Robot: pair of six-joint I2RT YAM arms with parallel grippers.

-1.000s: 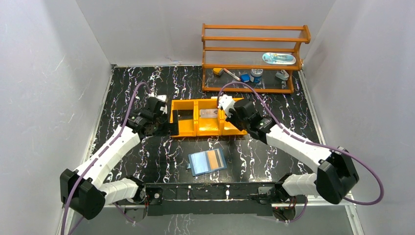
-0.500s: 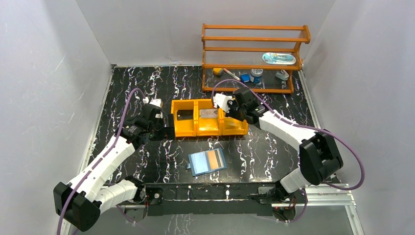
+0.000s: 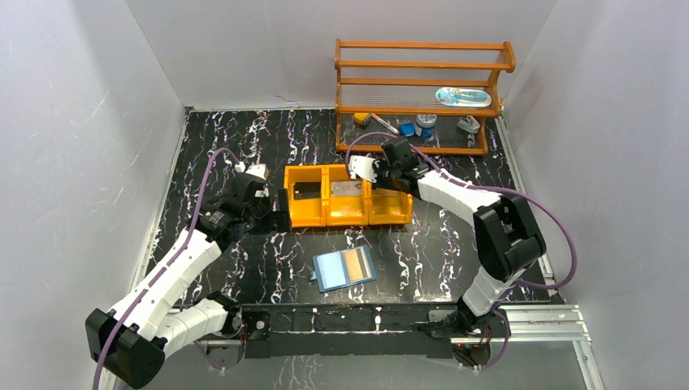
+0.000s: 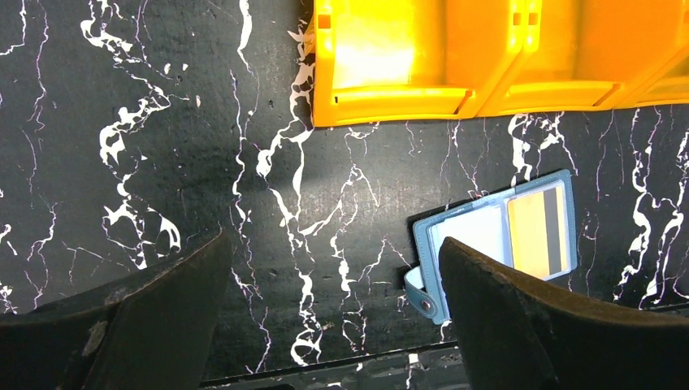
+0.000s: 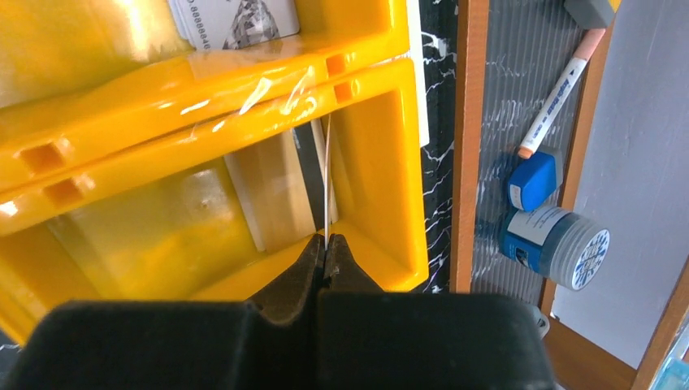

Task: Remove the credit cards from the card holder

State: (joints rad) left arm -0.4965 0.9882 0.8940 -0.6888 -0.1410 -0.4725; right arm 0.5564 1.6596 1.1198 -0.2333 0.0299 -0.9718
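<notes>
Right tool (image 5: pixel 327 253) was clamped on a thin card (image 5: pixel 327 179) edge-on over the orange tray (image 5: pixel 402 146), left tool (image 4: pixel 333 244) apart; a skewed release could leave it propped against the wall.

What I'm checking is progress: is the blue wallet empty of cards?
No, the wallet lies open and holds an orange card with a dark stripe, plain in the left wrist view.

Your top view is evenly, brightly lit. In the left wrist view, glare bleaches the orange tray (image 4: pixel 382 49); the fingers (image 4: pixel 520 325) at bottom are dark and soft.
</notes>
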